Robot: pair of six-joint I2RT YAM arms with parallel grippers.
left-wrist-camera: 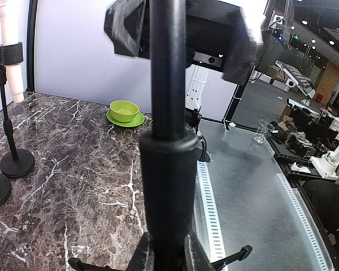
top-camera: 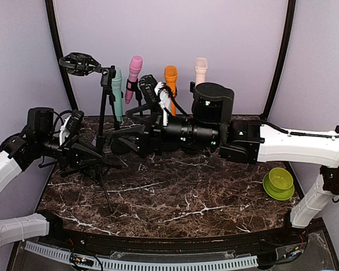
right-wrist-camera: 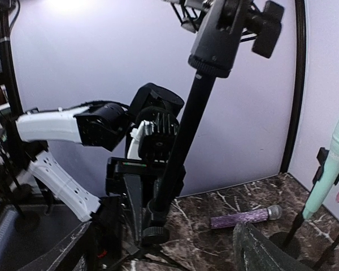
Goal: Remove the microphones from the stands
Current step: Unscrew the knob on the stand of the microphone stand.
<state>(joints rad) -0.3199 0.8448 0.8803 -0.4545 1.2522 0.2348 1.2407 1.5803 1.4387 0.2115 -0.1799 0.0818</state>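
The black tripod stand (top-camera: 104, 113) rises at the left of the marble table, its shock mount (top-camera: 79, 63) at the top holding nothing. My left gripper (top-camera: 87, 153) is shut on the stand's pole (left-wrist-camera: 168, 169), low down, with the fingers (left-wrist-camera: 141, 259) pressing on both sides. A purple glitter microphone (right-wrist-camera: 246, 216) lies flat on the table beyond the tripod in the right wrist view; the top view mostly hides it behind the stand's pole and my left gripper. My right gripper (top-camera: 123, 141) is held level, open toward the stand's pole, its fingers (right-wrist-camera: 260, 248) spread wide.
Along the back wall teal (top-camera: 117, 93), pink (top-camera: 134, 76), orange (top-camera: 170, 82) and cream (top-camera: 200, 70) microphones stand upright in round-based holders (left-wrist-camera: 17, 164). A green bowl on a green plate (top-camera: 279, 182) sits at the right. The tripod's legs (top-camera: 104, 195) splay toward the table's front.
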